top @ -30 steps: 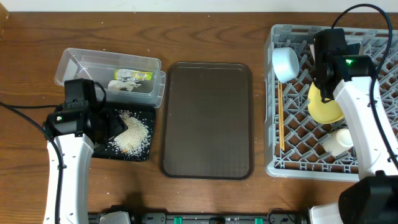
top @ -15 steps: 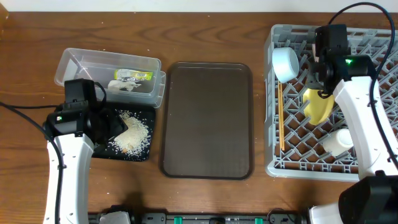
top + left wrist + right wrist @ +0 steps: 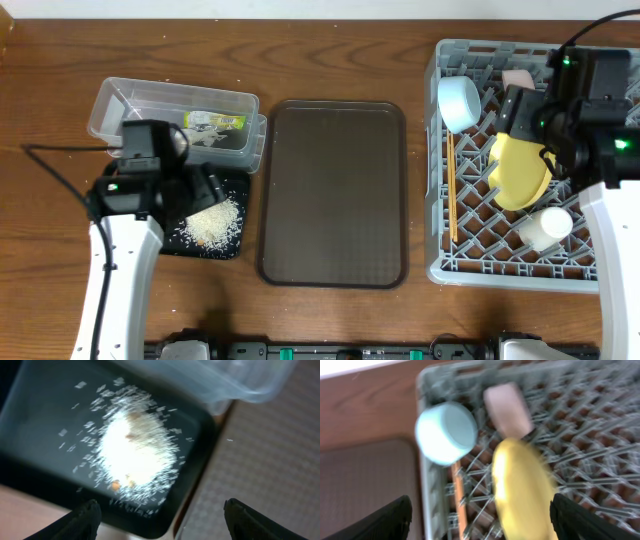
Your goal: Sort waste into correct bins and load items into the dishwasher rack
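Observation:
The grey dishwasher rack (image 3: 470, 255) holds the yellow plate (image 3: 520, 172) leaning on edge, a light-blue bowl (image 3: 458, 103), a pale bowl (image 3: 518, 78), a white cup (image 3: 545, 228) and chopsticks (image 3: 451, 195). My right gripper (image 3: 522, 112) hovers open above the plate (image 3: 520, 485), touching nothing. The blue bowl (image 3: 445, 432) lies beyond it. My left gripper (image 3: 208, 188) is open over the black tray (image 3: 232, 180), where rice (image 3: 137, 450) is piled. The clear tub (image 3: 140, 100) holds the green-and-yellow wrapper (image 3: 215, 121) and white scraps (image 3: 200, 138).
A large brown serving tray (image 3: 335, 190) lies between the bins and the rack, and it shows at the right in the left wrist view (image 3: 270, 460). The clear tub's corner (image 3: 240, 380) overhangs the black tray's rim (image 3: 200, 475).
My right gripper has opened and let go of the yellow plate, which now leans in the rack, and the arm has risen a little. The left arm has shifted slightly right.

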Controlling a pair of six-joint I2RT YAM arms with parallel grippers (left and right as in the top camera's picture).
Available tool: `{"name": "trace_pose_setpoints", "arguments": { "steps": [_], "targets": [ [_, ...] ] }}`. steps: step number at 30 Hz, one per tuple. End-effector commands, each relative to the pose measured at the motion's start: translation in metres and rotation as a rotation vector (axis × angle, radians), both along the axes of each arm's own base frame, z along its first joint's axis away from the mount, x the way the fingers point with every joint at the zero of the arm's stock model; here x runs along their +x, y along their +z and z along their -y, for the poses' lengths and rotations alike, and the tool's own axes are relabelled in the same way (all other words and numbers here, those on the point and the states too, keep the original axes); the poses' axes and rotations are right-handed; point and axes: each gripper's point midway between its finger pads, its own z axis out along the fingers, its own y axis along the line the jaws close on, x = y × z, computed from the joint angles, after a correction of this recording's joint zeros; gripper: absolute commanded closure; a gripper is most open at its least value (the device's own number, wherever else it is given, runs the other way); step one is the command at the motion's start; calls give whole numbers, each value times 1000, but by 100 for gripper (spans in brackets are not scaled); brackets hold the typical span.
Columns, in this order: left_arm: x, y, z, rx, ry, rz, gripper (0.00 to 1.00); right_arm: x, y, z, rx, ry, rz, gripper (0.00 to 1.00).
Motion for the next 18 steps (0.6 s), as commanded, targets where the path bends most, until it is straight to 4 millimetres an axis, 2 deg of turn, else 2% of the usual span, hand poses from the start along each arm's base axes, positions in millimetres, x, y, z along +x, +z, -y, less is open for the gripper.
{"name": "trace_pose_setpoints", "arguments": {
  "steps": [1, 4, 6, 9, 14, 18],
  "targets": [
    [5, 9, 25, 1, -159, 39, 18, -8, -9, -33, 102, 192, -49, 17],
    [-1, 7, 36, 3, -207, 17, 18, -21, -20, -35, 127, 187, -117, 24],
    [-10, 4, 38, 5, -217, -20, 17, -30, -29, -37, 150, 160, -169, 25],
    [-27, -2, 37, 3, -217, -93, 17, -43, -47, -39, 165, 147, -237, 25],
    [-56, -12, 33, 7, -215, -198, 19, -70, -88, -40, 187, 115, -357, 24],
    [-71, -8, 32, 9, -214, -158, 19, -93, -113, -40, 195, 100, -360, 20]
  ]
}}
